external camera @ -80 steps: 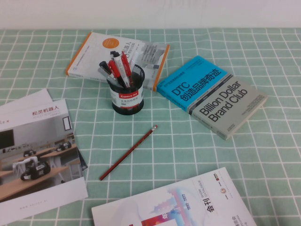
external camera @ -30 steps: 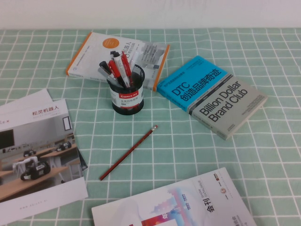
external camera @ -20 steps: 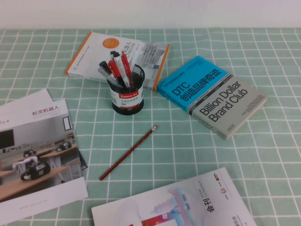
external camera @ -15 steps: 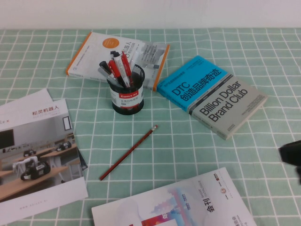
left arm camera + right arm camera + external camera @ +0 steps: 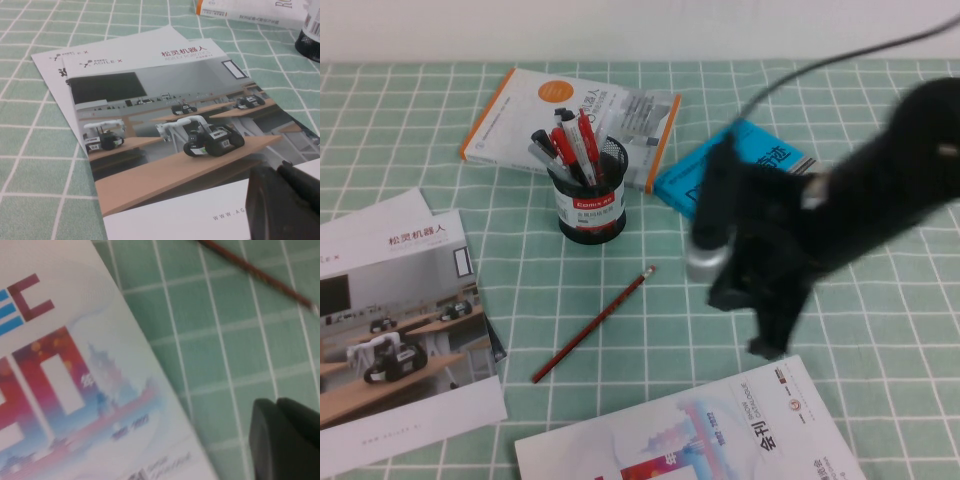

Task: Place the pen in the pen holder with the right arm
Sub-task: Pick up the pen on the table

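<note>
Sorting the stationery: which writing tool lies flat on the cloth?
The thin dark-red pen, alone on the green cloth; the others stand in the pen holder.

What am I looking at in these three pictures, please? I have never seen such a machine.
This is a robot with two arms at a table under a green checked cloth. One picture looks down from a raised camera; the other two come from cameras on the arms' wrists.

The dark blurred shape on the right of the overhead picture is the right arm; its right gripper is shut, holds nothing, and hangs above the cloth to the right of the pen. That thin dark-red pen lies flat, in front of the black mesh pen holder, which already holds other pens.

The left gripper shows only in its own wrist picture, over a brochure. Books and more brochures lie around.
</note>
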Robot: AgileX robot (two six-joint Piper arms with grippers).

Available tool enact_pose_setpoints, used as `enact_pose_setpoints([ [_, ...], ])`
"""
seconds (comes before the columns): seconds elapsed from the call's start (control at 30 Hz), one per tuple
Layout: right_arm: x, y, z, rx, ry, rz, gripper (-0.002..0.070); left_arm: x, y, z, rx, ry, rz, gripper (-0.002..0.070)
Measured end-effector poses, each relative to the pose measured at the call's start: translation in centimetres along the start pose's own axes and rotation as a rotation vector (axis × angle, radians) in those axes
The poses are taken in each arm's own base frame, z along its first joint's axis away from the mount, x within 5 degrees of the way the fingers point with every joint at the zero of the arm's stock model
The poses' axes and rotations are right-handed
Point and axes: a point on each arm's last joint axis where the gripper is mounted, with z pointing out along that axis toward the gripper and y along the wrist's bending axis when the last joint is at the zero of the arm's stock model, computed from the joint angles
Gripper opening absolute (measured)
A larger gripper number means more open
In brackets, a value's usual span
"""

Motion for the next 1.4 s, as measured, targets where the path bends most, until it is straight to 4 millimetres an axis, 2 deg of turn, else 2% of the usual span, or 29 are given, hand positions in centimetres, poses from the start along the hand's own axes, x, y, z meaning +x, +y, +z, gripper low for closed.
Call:
enact_pose_setpoints([
  [0.13,-2.9,-1.0,3.2,-0.053,0.01,-0.189,-0.002,0.0,0.0,0.0,0.0,0.0,0.0,-0.0006],
  [0.27,-4.7,-2.0,6.5,-0.089,0.019,-0.341,0.0006,0.0,0.0,0.0,0.0,0.0,0.0,-0.0006],
  [0.37,-5.7,-3.0,8.5,-0.103,0.02,-0.392,0.0071,0.0,0.0,0.0,0.0,0.0,0.0,-0.0006],
  [0.57,-6.7,-4.0,12.4,-0.125,0.03,-0.455,0.0294,0.0,0.0,0.0,0.0,0.0,0.0,-0.0006],
  [0.67,-6.8,-4.3,13.5,-0.125,0.044,-0.551,0.0343,0.0,0.0,0.0,0.0,0.0,0.0,-0.0006],
  [0.77,-6.9,-4.2,14.5,-0.128,0.045,-0.643,0.034,0.0,0.0,0.0,0.0,0.0,0.0,-0.0006],
  [1.07,-7.1,-4.7,16.3,-0.084,0.017,-0.746,0.0231,0.0,0.0,0.0,0.0,0.0,0.0,-0.0006],
  [1.4,-6.7,-4.0,17.5,-0.152,0.04,-0.754,0.0218,0.0,0.0,0.0,0.0,0.0,0.0,-0.0006],
])
